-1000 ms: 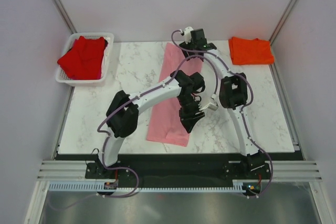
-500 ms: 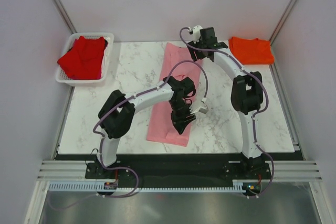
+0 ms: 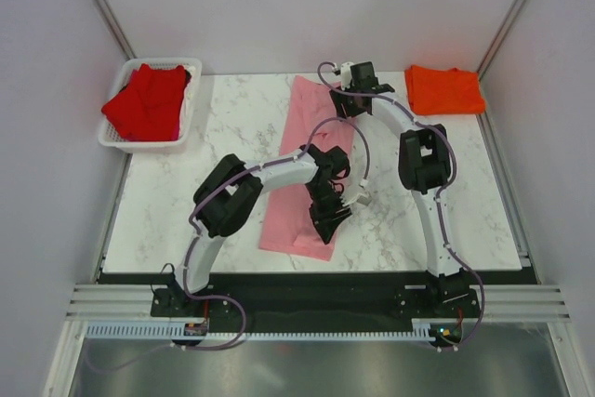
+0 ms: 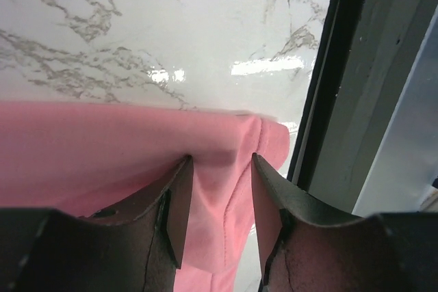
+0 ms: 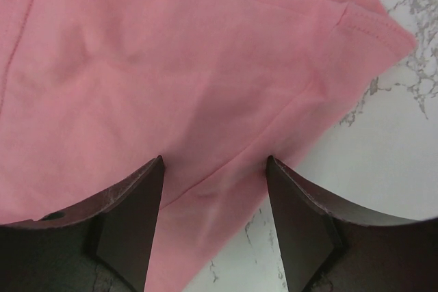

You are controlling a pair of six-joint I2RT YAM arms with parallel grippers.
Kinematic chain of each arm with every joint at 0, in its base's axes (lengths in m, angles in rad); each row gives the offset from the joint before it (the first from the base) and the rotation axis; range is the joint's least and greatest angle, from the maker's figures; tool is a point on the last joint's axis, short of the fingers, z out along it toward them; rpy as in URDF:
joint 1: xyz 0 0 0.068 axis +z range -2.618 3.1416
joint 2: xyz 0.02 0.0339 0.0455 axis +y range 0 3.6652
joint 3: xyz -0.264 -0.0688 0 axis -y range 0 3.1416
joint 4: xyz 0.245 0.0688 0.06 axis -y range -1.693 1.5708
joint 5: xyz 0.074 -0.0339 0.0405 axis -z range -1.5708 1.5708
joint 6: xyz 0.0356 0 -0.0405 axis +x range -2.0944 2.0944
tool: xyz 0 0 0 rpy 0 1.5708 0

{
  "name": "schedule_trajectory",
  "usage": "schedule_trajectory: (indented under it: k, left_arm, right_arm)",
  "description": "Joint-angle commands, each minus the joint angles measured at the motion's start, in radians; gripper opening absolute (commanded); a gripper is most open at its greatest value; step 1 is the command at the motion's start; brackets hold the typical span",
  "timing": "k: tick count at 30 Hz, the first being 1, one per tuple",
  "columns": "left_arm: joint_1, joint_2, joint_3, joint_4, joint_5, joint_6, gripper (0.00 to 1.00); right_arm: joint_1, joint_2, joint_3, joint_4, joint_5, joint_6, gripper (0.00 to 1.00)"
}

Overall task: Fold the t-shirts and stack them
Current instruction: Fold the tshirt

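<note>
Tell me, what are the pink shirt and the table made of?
The pink shirt looks like soft matte knit cloth: it wrinkles and has a stitched hem. The table looks like glossy marble, or a marble-look top: white, grey veins, bright reflections.

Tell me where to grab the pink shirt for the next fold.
Pinch the pink shirt at its near corner, where the left gripper straddles the hem, and at its far corner under the right gripper. Come straight down: it lies flat on the table as a long strip, so only edges offer a bite.
</note>
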Motion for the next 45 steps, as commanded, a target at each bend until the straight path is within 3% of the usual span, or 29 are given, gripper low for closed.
schedule_trajectory:
  k: [1, 8, 16, 19, 22, 25, 27, 28, 29, 30, 31, 34, 36, 39, 45]
  left_arm:
    - [-0.008, 0.047, 0.040, 0.043, 0.073, -0.038, 0.48]
    - [-0.034, 0.159, 0.160, 0.044, 0.109, -0.052, 0.48]
    - [-0.048, 0.277, 0.396, 0.012, 0.109, -0.081, 0.49]
    - [-0.050, 0.248, 0.442, -0.038, 0.069, -0.099, 0.49]
    - [-0.042, 0.064, 0.384, -0.092, -0.021, -0.142, 0.49]
    - [-0.036, -0.210, 0.235, -0.083, -0.199, -0.194, 0.52]
    - [-0.034, -0.400, 0.122, -0.059, -0.371, -0.251, 0.69]
    - [-0.033, -0.448, 0.091, -0.056, -0.428, -0.273, 0.77]
    - [-0.016, -0.494, 0.051, -0.065, -0.486, -0.305, 0.94]
    - [0.001, -0.525, 0.043, -0.069, -0.514, -0.349, 1.00]
    - [0.028, -0.568, 0.037, -0.079, -0.523, -0.391, 1.00]
    - [0.185, -0.603, 0.005, -0.091, -0.377, -0.559, 1.00]
    - [0.313, -0.619, -0.087, -0.033, -0.225, -0.702, 1.00]
    - [0.415, -0.626, -0.213, 0.019, -0.077, -0.869, 0.94]
    - [0.415, -0.619, -0.418, 0.134, 0.006, -0.980, 0.82]
  right_arm:
    - [-0.002, 0.042, 0.065, 0.013, -0.040, 0.030, 0.70]
    - [-0.002, 0.111, 0.171, 0.023, -0.055, 0.042, 0.71]
    - [0.002, 0.181, 0.241, 0.075, -0.063, 0.066, 0.75]
    - [-0.005, 0.147, 0.243, 0.072, -0.044, 0.071, 0.74]
    - [-0.025, 0.017, 0.180, 0.061, -0.050, 0.074, 0.73]
    - [-0.056, -0.169, 0.059, 0.055, -0.046, 0.095, 0.73]
    - [-0.079, -0.275, -0.079, 0.058, -0.049, 0.132, 0.74]
    - [-0.083, -0.379, -0.131, 0.056, -0.053, 0.149, 0.74]
    - [-0.093, -0.433, -0.244, 0.056, -0.058, 0.166, 0.74]
    - [-0.096, -0.487, -0.306, 0.056, -0.082, 0.195, 0.74]
    - [-0.097, -0.591, -0.367, 0.053, -0.087, 0.204, 0.74]
    - [-0.100, -0.780, -0.609, 0.029, -0.151, 0.249, 0.74]
    - [-0.100, -0.905, -0.769, 0.007, -0.190, 0.279, 0.73]
    - [-0.100, -1.054, -0.962, -0.040, -0.308, 0.295, 0.72]
    - [-0.100, -1.225, -1.307, -0.152, -0.552, 0.384, 0.68]
